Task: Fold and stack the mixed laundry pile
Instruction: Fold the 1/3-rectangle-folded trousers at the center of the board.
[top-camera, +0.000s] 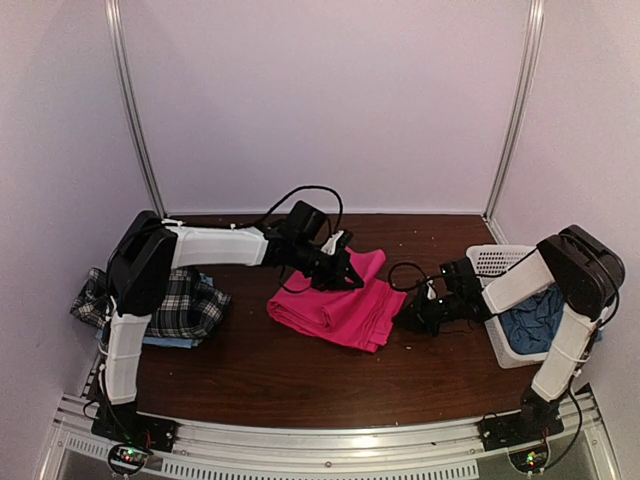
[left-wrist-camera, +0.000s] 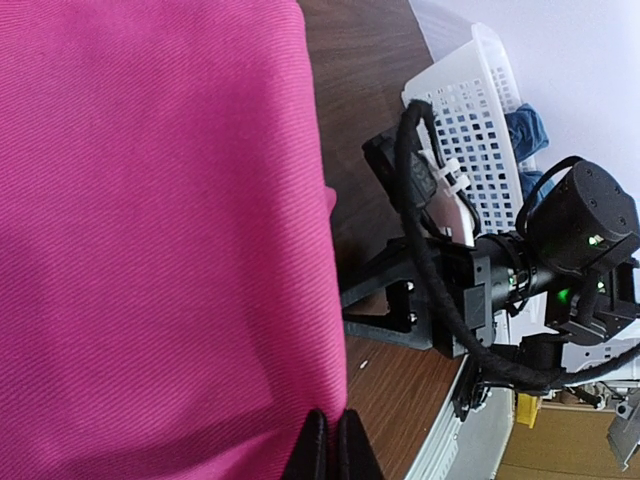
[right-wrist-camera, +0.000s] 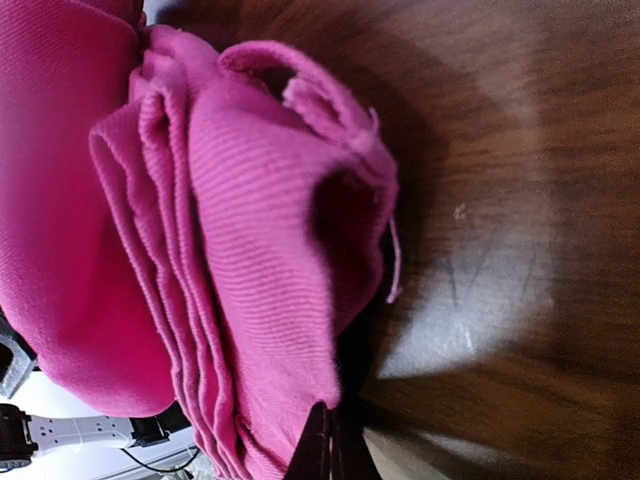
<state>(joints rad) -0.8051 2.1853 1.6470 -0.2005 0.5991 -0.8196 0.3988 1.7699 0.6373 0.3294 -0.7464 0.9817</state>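
Your left end effector (top-camera: 350, 268) is pinched shut on the far edge of the hot-pink ribbed cloth trousers (top-camera: 335, 308). They lie folded in the middle of the dark brown wooden surface (top-camera: 300, 380). Your right end effector (top-camera: 412, 318) is squeezed shut at their right edge. You cannot tell if it caught any cloth.

Hot-pink trousers (top-camera: 335, 300): solid vivid pink, fine ribbed weave up close, darker pink in fold shadows.
Plaid shirt (top-camera: 185, 300): black-and-white check.
Light blue shirt (top-camera: 170, 342): pale, plain blue.
Duller blue cloth (top-camera: 535, 320): muted, denim-like blue.
Basket (top-camera: 497, 258): white, square-hole lattice.
Table (top-camera: 300, 380): dark brown wood grain, pale glare patches.
Left arm (top-camera: 215, 245), right arm (top-camera: 520, 282): white links, black joints, black cables; small green lights on right arm's wrist.
Left gripper (left-wrist-camera: 328, 450), right gripper (right-wrist-camera: 328, 445): black.
Walls (top-camera: 330, 100): plain pale lilac-white.
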